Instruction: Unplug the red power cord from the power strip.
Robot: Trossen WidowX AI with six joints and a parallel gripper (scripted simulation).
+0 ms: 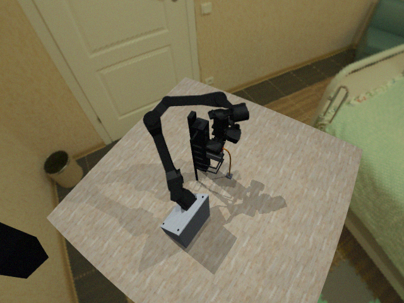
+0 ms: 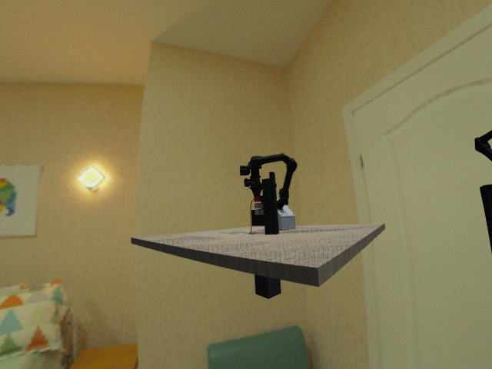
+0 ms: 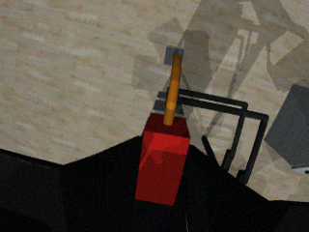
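Observation:
My gripper [image 1: 216, 148] [image 2: 257, 196] [image 3: 163, 147] points down and is shut on the red plug [image 2: 257, 199] [image 3: 161, 169], with a finger on each side of it. An orange cord [image 1: 230, 163] [image 2: 250, 216] [image 3: 173, 92] leaves the plug and bends down to a small grey block [image 1: 229, 176] [image 3: 170, 55] on the table. Directly under the plug is a grey block [image 1: 214, 156] [image 2: 259, 205] that looks like the power strip, mostly hidden by my hand and the plug. How deep the plug sits in it cannot be told.
A tall black post [image 1: 199, 143] [image 2: 270, 206] stands close beside my hand. Thin black bars [image 1: 216, 168] [image 3: 266, 137] stick out near the strip. The grey box [image 1: 185, 218] [image 2: 287, 222] [image 3: 292, 130] under my arm's base stands on the table [image 1: 277, 156] [image 2: 310, 247].

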